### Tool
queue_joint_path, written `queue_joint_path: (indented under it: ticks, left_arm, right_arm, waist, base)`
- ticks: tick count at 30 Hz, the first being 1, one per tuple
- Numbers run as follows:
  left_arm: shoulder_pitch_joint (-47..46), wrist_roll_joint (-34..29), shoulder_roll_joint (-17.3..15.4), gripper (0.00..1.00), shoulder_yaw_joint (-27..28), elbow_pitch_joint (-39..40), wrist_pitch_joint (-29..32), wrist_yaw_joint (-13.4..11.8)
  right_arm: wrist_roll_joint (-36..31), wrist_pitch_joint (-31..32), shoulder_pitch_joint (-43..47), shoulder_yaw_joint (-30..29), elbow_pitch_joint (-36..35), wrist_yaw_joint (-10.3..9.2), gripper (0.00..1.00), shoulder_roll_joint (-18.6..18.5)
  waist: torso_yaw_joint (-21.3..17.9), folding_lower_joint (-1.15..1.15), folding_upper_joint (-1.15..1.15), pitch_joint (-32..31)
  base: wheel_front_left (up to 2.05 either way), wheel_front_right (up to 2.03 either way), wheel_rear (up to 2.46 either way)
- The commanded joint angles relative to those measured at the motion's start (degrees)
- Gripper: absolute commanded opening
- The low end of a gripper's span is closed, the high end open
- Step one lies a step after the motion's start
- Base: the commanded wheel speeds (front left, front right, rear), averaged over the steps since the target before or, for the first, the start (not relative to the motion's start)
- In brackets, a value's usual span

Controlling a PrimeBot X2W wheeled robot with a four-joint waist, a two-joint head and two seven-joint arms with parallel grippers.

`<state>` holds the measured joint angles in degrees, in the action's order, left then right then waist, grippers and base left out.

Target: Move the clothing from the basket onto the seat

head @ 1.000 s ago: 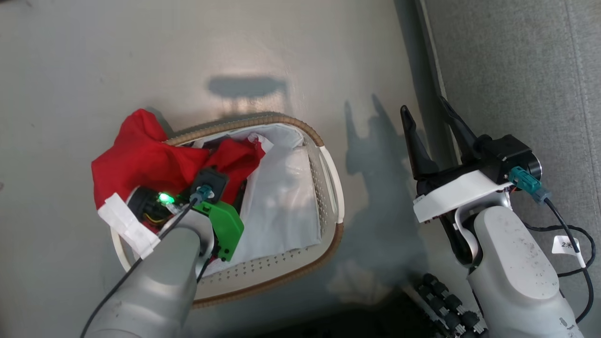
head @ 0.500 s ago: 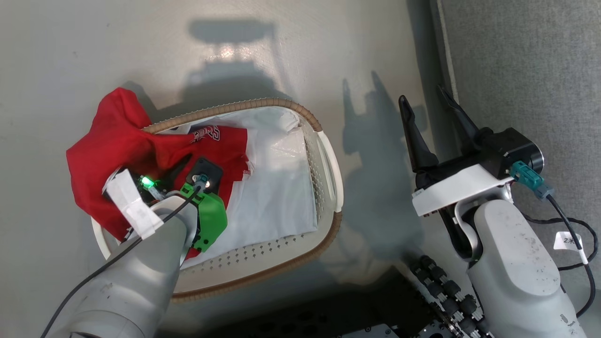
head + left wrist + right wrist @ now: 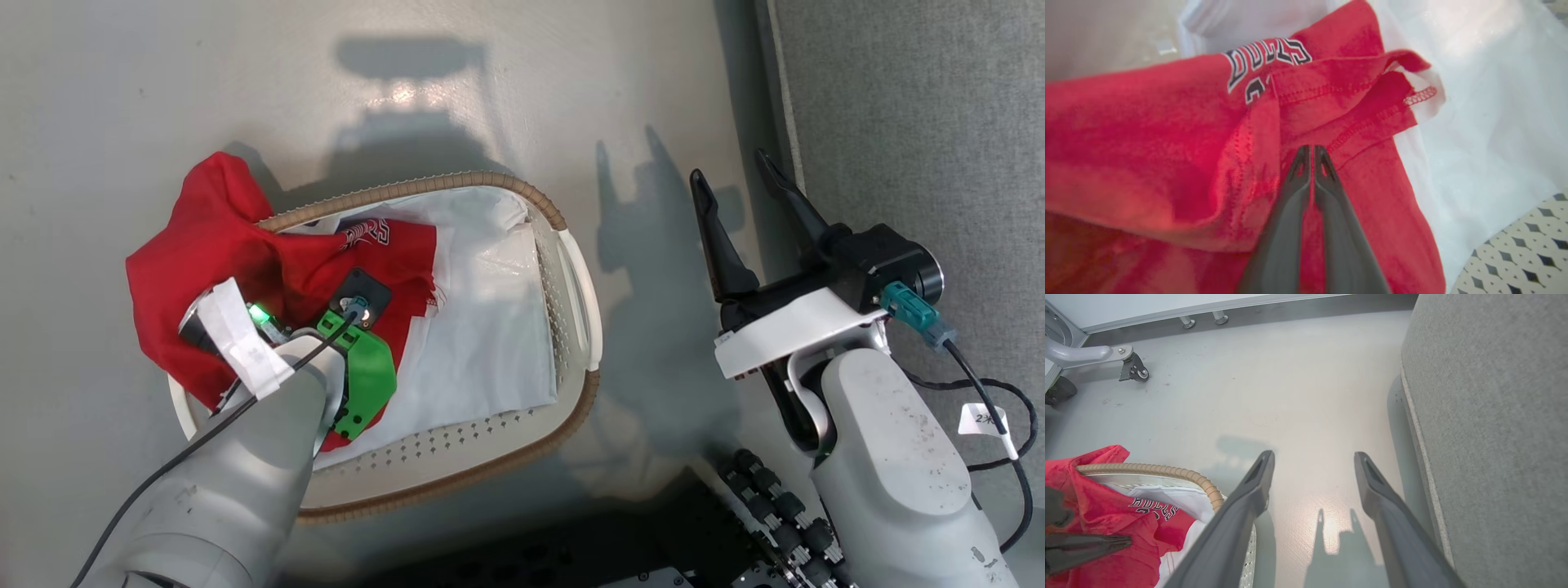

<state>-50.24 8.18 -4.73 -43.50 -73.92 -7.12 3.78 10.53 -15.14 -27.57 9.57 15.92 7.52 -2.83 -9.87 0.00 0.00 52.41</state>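
Observation:
The red clothing [image 3: 204, 253] with white lettering lies in the left of the white basket [image 3: 457, 184] and hangs over its brown rim. In the left wrist view my left gripper [image 3: 1312, 149] is shut, its tips empty over a stitched fold of the clothing [image 3: 1167, 122] beside the white liner [image 3: 1486, 114]. My right gripper [image 3: 731, 167] hovers open and empty over the floor, between the basket and the grey seat [image 3: 914, 122]. The right wrist view shows those open fingers [image 3: 1313, 455], the seat [image 3: 1486, 416] on the right, and the clothing [image 3: 1106, 522] at the lower left.
Bare grey floor lies between the basket and the seat's front edge. A metal leg with a caster [image 3: 1133, 369] stands at the far left near a wall. My base's dark rollers [image 3: 767, 506] sit below the right arm, and a tagged cable [image 3: 984, 420] hangs off it.
My left gripper has closed, empty, over the red fabric inside the basket. The head camera shifted slightly; the garment now shows its lettering. The right arm has stayed where it was.

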Motion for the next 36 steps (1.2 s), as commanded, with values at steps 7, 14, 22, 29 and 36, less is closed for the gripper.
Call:
queue_joint_path:
  ticks: [7, 14, 22, 29, 36]
  left_arm:
    - [3.31, 2.66, 0.71, 0.0, 0.72, -0.01, -4.5, 0.29]
    - [6.01, 5.65, 1.31, 0.0, 2.42, 0.57, -7.57, -0.2]
    - [9.55, 8.35, 1.68, 0.0, 3.91, 2.84, -8.09, -0.71]
    - [14.47, 9.05, 1.56, 0.07, 6.31, 11.36, -8.06, -2.62]
    - [22.07, 8.0, 0.63, 1.0, 11.83, 22.88, -8.02, -4.03]
  right_arm:
    - [0.59, -0.01, 0.69, 0.47, 1.21, -0.07, 1.0, -0.17]
    - [1.3, -0.01, 1.44, 0.58, 2.56, -0.06, 1.0, -0.17]
    - [2.07, -0.01, 2.76, 0.97, 4.15, -0.07, 1.0, -0.18]
    - [1.59, -0.01, 4.68, -0.38, 5.27, -0.06, 1.0, -0.18]
    - [1.75, -0.01, 7.71, -1.29, 5.94, -0.07, 1.0, -0.19]
  waist:
    - [-0.51, 0.0, 0.0, -4.43]
    - [-0.38, 0.0, 0.0, -9.29]
    - [0.16, 0.0, 0.0, -15.08]
    - [1.78, 0.0, 0.0, -20.76]
    - [3.62, 0.0, 0.0, -28.14]
  base:
    - [0.0, 0.0, 0.0]
    - [0.0, 0.0, 0.0]
    - [0.0, 0.0, 0.0]
    - [0.0, 0.0, 0.0]
    - [0.0, 0.0, 0.0]
